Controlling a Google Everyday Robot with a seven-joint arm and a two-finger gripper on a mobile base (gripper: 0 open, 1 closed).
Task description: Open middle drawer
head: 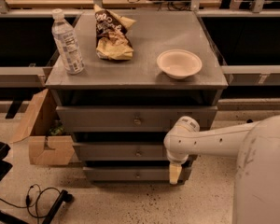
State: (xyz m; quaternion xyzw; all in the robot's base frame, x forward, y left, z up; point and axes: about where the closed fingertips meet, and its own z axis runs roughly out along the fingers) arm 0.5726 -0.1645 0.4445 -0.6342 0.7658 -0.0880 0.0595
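Note:
The grey cabinet has three stacked drawers, all shut. The middle drawer has a plain front of medium height and a small round knob at its centre. A taller-fronted drawer sits above it and a slimmer one below. My gripper hangs from the white arm and points down. It is in front of the right end of the slim bottom drawer, below and to the right of the middle drawer's knob. It touches no knob.
On the cabinet top stand a water bottle, a crumpled chip bag and a white bowl. An open cardboard box sits on the floor at the left. Black cables lie at the lower left.

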